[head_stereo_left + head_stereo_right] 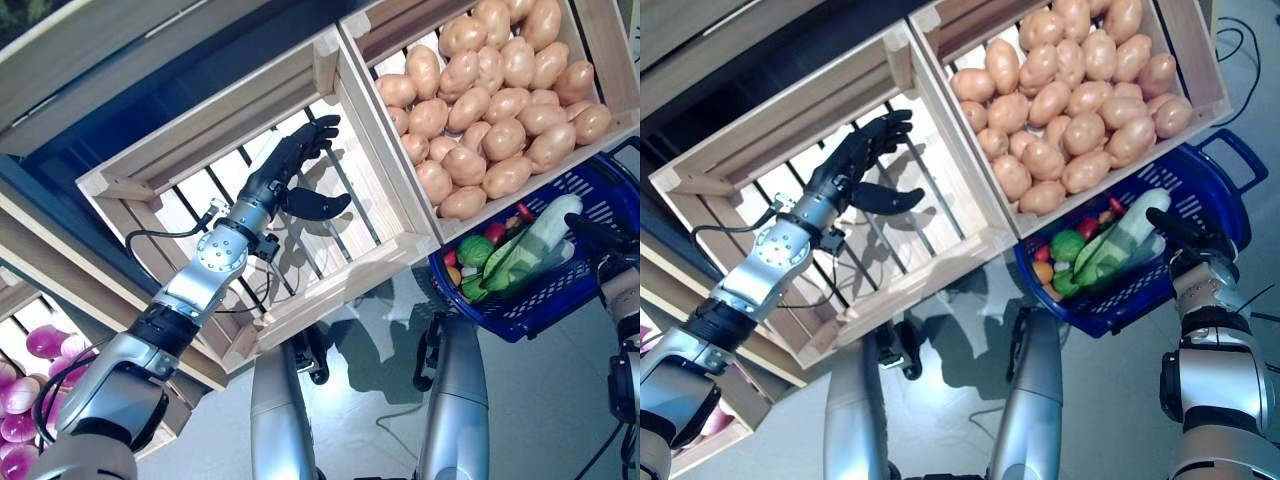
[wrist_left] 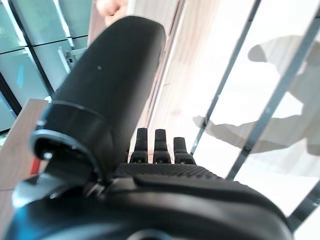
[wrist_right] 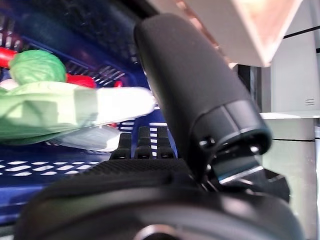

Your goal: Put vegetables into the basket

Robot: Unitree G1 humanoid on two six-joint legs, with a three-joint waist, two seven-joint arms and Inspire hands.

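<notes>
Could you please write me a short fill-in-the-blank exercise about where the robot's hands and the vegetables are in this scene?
1. The left hand reaches into the wooden crate that is ____.
2. The other crate is filled with ____.
3. The right hand is at the rim of the ____ basket.
4. The basket sits to the robot's ____ of the empty crate.

Missing words: empty; potatoes; blue; right
</notes>
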